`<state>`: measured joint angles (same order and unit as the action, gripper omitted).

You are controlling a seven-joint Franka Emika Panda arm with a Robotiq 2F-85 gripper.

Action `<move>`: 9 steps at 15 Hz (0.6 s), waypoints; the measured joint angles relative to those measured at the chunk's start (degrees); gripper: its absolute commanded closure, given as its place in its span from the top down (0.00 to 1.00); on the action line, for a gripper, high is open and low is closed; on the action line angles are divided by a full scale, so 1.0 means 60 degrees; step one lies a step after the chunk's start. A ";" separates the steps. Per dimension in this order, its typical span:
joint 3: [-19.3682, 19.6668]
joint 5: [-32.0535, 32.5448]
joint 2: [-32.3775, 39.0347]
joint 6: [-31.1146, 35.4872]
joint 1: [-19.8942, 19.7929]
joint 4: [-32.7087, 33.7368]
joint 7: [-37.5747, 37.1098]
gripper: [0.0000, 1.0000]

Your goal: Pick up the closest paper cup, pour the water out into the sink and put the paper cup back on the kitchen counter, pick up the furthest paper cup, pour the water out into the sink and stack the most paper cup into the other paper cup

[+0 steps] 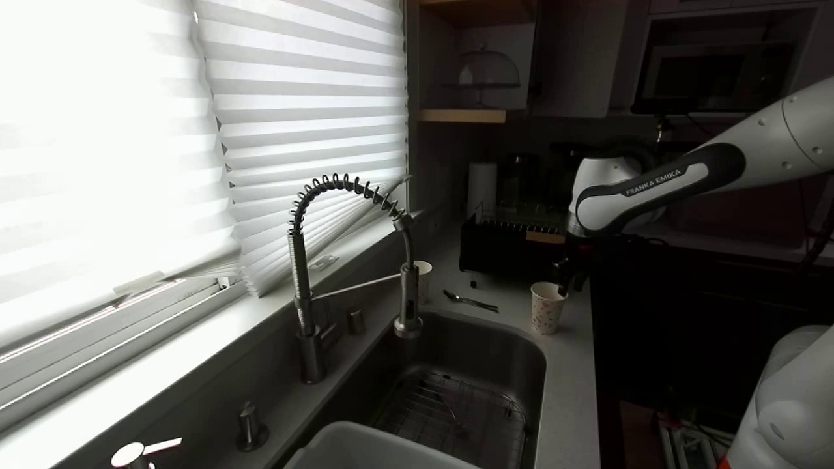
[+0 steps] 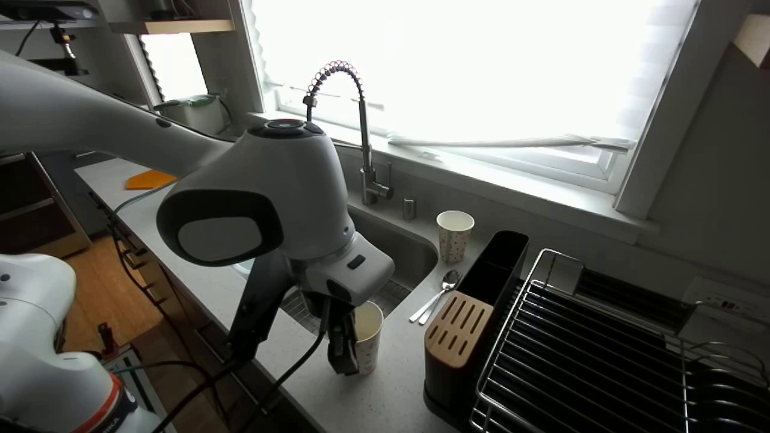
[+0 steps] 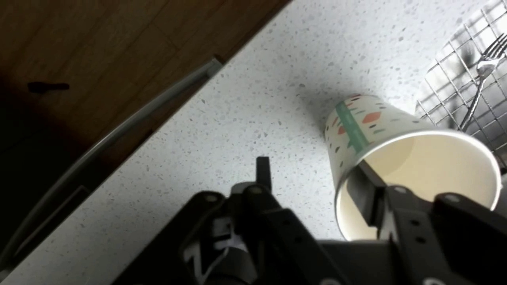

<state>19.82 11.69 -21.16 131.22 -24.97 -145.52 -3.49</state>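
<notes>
The closest paper cup, white with coloured specks, stands upright on the kitchen counter beside the sink. In the wrist view my gripper is open and straddles the wall of this cup. One finger reaches inside the rim; the other finger is outside, with a gap between it and the wall. Whether the cup holds water, I cannot tell. The furthest paper cup is upright near the window wall, partly behind the faucet head in an exterior view.
A spring faucet arches over the sink. Spoons lie between the cups. A black holder with a slotted wooden top and a wire dish rack stand close by. A grey tub and a fork are in the sink.
</notes>
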 measured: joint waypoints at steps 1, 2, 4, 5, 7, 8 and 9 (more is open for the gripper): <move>0.0000 -0.0019 0.0036 0.0003 0.0001 0.0006 0.0000 0.14; 0.0000 -0.0036 0.0065 0.0007 0.0001 0.0010 0.0000 0.08; 0.0000 -0.0074 0.0103 0.0015 0.0002 0.0013 0.0000 0.00; 0.0000 -0.0093 0.0115 0.0018 0.0003 0.0013 0.0000 0.00; -0.0002 -0.0171 0.0124 0.0032 0.0009 0.0041 0.0000 0.01; -0.0004 -0.0202 0.0125 0.0032 0.0013 0.0073 0.0000 0.01; -0.0010 -0.0208 0.0125 0.0032 0.0017 0.0097 0.0000 0.01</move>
<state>19.76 10.44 -20.41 131.41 -24.86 -144.94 -3.49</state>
